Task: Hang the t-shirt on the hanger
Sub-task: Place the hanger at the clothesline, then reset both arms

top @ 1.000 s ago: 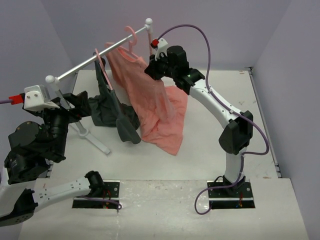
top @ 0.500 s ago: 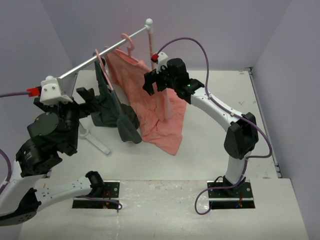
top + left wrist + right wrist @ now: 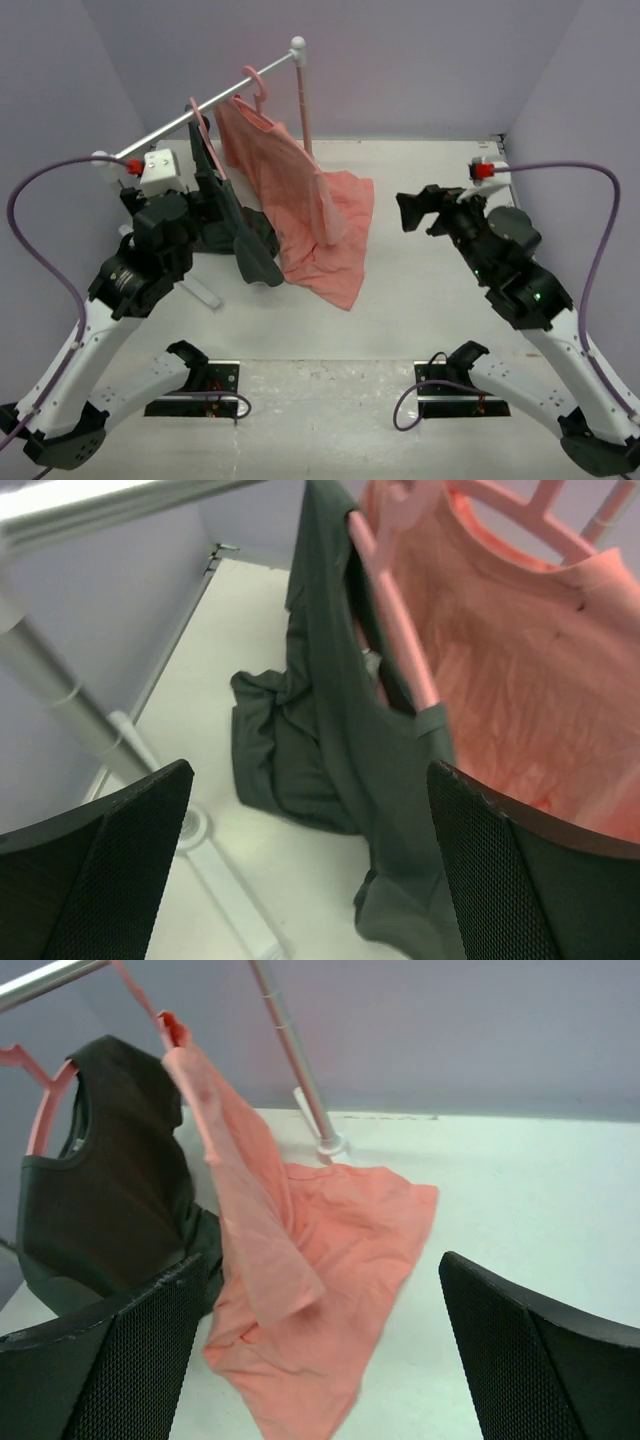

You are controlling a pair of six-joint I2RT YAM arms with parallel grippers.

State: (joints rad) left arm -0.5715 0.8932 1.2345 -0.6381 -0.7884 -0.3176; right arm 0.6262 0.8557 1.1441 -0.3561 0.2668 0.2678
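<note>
**Pink shirt on the rail, both claws free**

Pink cloth carries its own weight here. The t-shirt (image 3: 295, 195) has its neck and shoulders over the hanger (image 3: 256, 82), and the hanger's hook sits over the rail (image 3: 165, 130), so nothing needs to hold it. The rail is low, which is why the hem spreads across the table (image 3: 440, 170) instead of hanging clear.

The dark garment (image 3: 228, 215) hangs just beside it on a separate pink hanger.

The left claw (image 3: 200, 200) is near that garment with its fingers (image 3: 110, 850) spread wide and nothing between them. The right claw (image 3: 415, 212) is well apart from the shirt, also spread and empty.

The task looks essentially done. Whether both shoulders sit evenly on the hanger cannot be told.
</note>
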